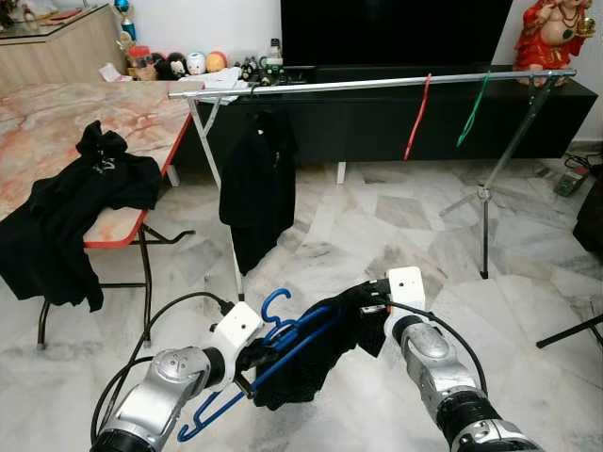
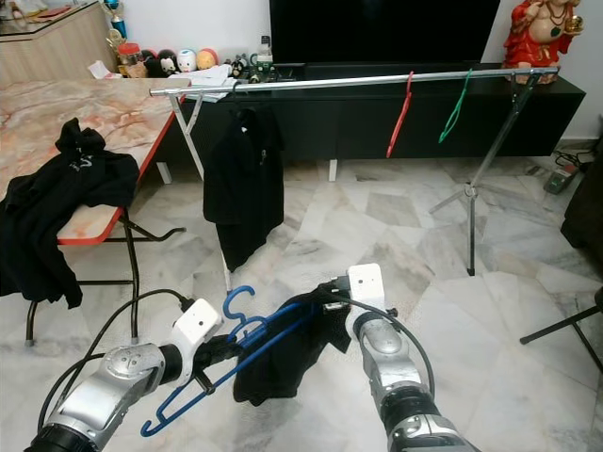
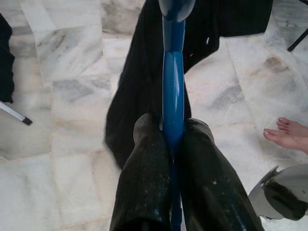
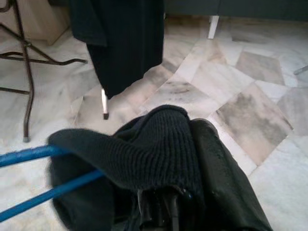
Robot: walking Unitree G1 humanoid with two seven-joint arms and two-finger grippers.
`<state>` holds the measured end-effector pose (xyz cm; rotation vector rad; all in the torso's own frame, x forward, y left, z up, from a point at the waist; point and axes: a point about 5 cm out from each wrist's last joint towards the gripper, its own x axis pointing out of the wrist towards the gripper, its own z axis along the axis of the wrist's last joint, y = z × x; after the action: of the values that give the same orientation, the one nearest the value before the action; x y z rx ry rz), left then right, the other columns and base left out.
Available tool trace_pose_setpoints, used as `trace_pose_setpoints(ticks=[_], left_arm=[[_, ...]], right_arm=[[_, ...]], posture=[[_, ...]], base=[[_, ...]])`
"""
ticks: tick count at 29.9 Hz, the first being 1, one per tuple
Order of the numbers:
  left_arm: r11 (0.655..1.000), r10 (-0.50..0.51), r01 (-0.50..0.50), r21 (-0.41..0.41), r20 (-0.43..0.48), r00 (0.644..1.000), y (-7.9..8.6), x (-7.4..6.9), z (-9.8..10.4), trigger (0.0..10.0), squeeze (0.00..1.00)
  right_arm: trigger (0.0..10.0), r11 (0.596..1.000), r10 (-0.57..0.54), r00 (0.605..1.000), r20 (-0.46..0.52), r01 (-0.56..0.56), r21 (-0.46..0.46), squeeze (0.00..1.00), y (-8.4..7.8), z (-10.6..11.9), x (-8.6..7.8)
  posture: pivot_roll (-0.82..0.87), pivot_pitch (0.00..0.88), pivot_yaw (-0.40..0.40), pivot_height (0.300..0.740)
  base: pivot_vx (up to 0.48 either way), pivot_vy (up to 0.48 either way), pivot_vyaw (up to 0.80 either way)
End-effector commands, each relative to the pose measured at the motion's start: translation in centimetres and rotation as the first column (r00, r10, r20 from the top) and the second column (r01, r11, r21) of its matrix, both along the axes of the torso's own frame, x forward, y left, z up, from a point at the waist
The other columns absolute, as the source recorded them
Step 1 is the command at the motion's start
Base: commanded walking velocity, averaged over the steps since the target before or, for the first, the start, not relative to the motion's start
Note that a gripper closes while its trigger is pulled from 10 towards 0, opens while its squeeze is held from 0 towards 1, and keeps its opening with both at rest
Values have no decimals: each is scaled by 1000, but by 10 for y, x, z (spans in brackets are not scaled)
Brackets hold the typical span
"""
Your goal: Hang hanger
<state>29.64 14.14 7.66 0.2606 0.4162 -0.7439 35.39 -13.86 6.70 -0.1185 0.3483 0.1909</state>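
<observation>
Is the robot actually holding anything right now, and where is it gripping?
Yes. The left gripper pinches the blue plastic hanger on one of its bars, and the right gripper is shut on the ribbed edge of the black knit garment draped over it.

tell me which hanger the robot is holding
The blue hanger, clamped in the left gripper. The red hanger and green hanger hang on the rail.

The blue plastic hanger [image 1: 283, 347] is held tilted above the floor. A black garment [image 1: 316, 363] drapes over one end.
</observation>
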Motion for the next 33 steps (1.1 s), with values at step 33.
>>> trace_pose_setpoints(ticks=[33], left_arm=[[994,-1,3,-111,15,1000,-9,3,7,10000,0]], right_arm=[[10000,928,206,977,59,-214,305,0,21,35,2]], posture=[[102,63,32,740]], base=[[0,0,0]])
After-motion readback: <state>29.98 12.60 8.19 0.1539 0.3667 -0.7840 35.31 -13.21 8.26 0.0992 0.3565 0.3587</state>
